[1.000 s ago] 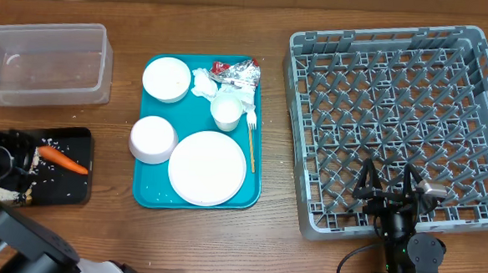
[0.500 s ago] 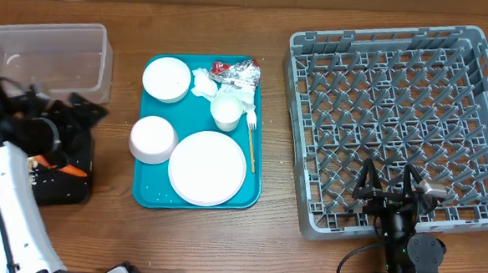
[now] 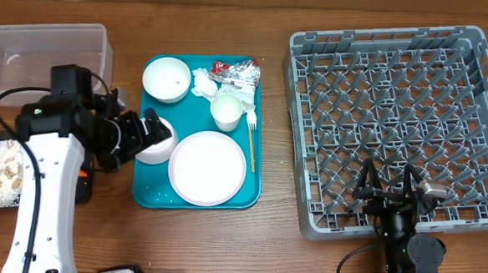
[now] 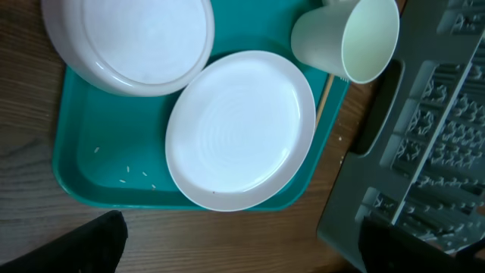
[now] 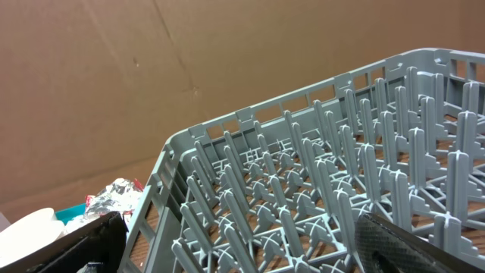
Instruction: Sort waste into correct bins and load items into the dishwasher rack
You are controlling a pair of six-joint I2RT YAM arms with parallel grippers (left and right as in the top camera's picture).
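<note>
Swung away from the black tray (image 3: 84,192) at the desk's left edge, the left arm now reaches over the left side of the teal tray (image 3: 150,197). The left end effector (image 3: 148,131) hangs above the nearer bowl (image 3: 165,147), fingers spread wide with nothing between them.

With the arm shifted, beige food bits (image 3: 6,167) now show on the black tray. The carrot (image 3: 81,176) there is mostly hidden under the arm, leaving only an orange sliver visible.

Everything else lies where it did. The plate (image 3: 207,168), far bowl (image 3: 166,79), cup (image 3: 226,112), fork (image 3: 251,141), napkins (image 3: 203,82) and foil wrapper (image 3: 237,69) are all on the teal tray. The clear tub (image 3: 43,63) stands at the far left corner. The rack (image 3: 400,120) fills the right side of the desk. The right end effector (image 3: 387,179) has not moved from the rack's near edge and is open and empty.
</note>
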